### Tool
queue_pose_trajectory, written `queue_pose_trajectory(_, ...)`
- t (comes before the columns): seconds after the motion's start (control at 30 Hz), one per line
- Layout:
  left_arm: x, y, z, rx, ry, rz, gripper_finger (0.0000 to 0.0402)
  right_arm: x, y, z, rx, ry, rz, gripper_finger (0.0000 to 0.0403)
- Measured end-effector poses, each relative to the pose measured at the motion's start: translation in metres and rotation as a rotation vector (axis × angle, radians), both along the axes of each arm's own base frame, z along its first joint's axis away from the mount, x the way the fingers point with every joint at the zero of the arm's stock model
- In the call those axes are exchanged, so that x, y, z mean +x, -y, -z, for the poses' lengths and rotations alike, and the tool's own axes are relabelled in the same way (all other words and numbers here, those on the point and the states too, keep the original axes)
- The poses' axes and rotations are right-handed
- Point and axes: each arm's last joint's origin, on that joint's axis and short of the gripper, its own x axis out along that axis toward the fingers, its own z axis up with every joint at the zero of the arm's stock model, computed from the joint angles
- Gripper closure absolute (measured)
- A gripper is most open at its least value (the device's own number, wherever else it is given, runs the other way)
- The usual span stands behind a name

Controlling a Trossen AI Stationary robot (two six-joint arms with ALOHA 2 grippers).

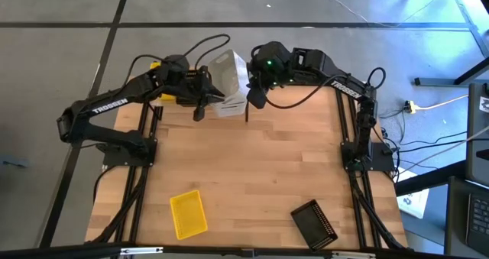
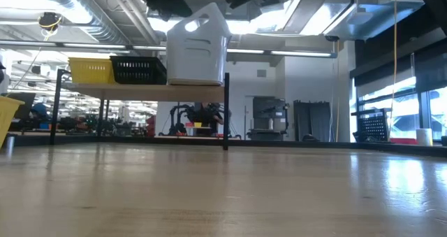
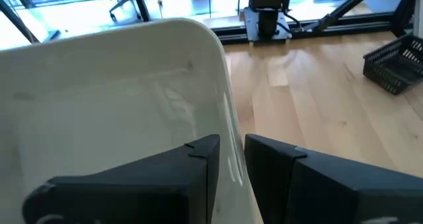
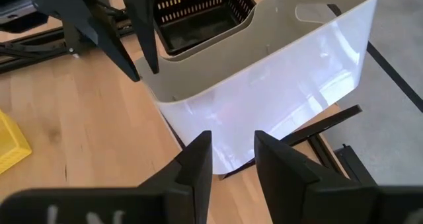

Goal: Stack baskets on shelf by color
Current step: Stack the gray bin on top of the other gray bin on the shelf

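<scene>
**White bin going onto the shelf**

The left gripper (image 3: 231, 168) is pinching the wall of a glossy white bin (image 1: 229, 77), tilting it over the shelf (image 2: 188, 92). The right gripper (image 4: 231, 161) is hanging just beside it, fingers spread and empty. A yellow bin (image 2: 91, 70) and a perforated black one (image 2: 138, 70) are already sitting shelved. Another yellow (image 1: 188, 213) and black bin (image 1: 314, 222) are waiting on the table (image 1: 260, 160).

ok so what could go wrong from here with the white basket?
1. The white basket is tilted at the end of the shelf, by the upright; released now, it may tip off.
2. The left pincer holds only one wall, so the basket could pivot or slip.
3. The open right pincer is close and might knock it.
</scene>
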Motion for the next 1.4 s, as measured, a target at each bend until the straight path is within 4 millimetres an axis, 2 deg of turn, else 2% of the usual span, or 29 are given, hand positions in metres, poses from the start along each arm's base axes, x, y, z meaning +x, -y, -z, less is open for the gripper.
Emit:
queue_pose_trajectory(0.47,0.013,-0.006,0.014,-0.013,-0.057,-0.013,0.0337,0.0,0.0,0.0,0.0,-0.001,0.0,0.0291)
queue_pose_trajectory(0.57,0.013,-0.006,0.014,0.027,-0.067,-0.025,0.035,0.0,0.0,0.0,0.0,-0.002,0.0,0.0291)
queue_pose_trajectory(0.73,0.014,-0.004,0.014,0.054,-0.075,-0.027,0.0395,0.0,0.0,0.0,0.0,-0.002,0.0,0.0291)
queue_pose_trajectory(1.1,0.017,0.003,0.013,0.116,-0.085,-0.018,0.0401,0.0,0.0,0.0,0.001,-0.001,0.0,0.0291)
queue_pose_trajectory(1.4,0.012,0.005,-0.017,0.152,-0.04,-0.027,0.0401,0.0,0.0,0.001,0.0,-0.002,0.0,0.0291)
